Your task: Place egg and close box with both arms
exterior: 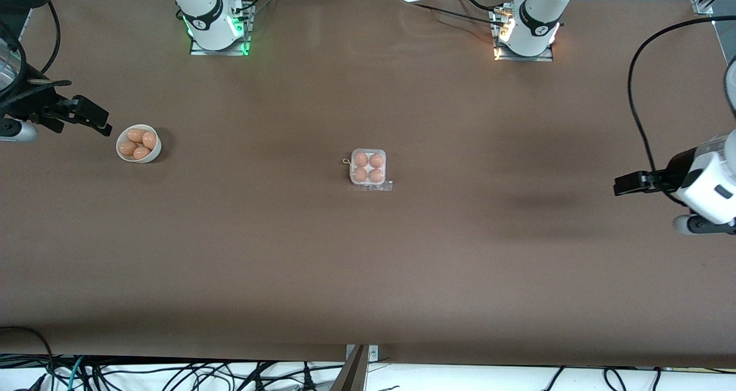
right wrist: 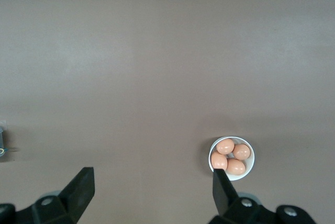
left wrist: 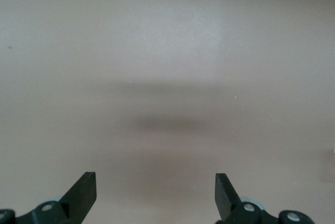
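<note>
Now look at the box [exterior: 368, 169] in the middle of the table [exterior: 368, 264] — it has four eggs in it, one in each round cup, so it looks full. You can't quite tell if the clear lid is down; a thin clear strip sticks out on the side nearer the front camera, and that may be the lid's edge or flap. The box sits flat and square, so it has no long way to point, and its sides run about even with the table's edges. The eggs [exterior: 368, 168] inside look round from above, so you are likely looking down on their ends, with each one standing up in its cup. More eggs wait in a white bowl [exterior: 138, 144] toward the right arm's end of the table; those lie on their sides and point different ways. The right gripper [right wrist: 152, 192] hangs in the air just beside that bowl, fingers spread wide with nothing in them — a good spot to pick from if you needed an egg. The left gripper [left wrist: 155, 192] is over bare table at the left arm's end, well apart from the box, fingers wide and holding nothing too. The right arm seems to be waiting, while the left arm is moving.
</note>
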